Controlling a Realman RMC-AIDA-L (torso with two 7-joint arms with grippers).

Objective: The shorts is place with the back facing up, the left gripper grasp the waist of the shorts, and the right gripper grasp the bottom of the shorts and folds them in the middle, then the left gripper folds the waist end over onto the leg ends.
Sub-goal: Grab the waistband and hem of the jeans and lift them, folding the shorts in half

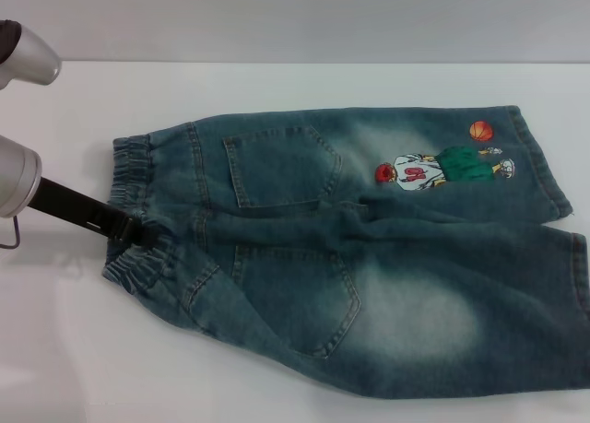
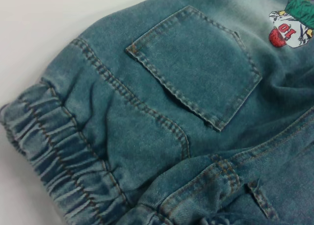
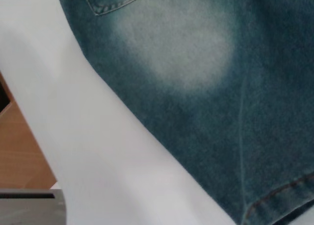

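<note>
The shorts lay flat on the white table, back up, both patch pockets showing. The left gripper had its tip at the middle of the waist end, where the elastic band bunched up around it; whether its fingers were clenched on the denim could not be told. From that gripper the legs ran away to the far side, the leg ends well apart from it, the cartoon print and orange ball just short of one hem. The left wrist view looked close over the gathered band and one pocket, with no fingers showing. The right gripper showed in no view; its wrist camera looked down on a faded patch of one leg, a stitched hem and the table edge.
</note>
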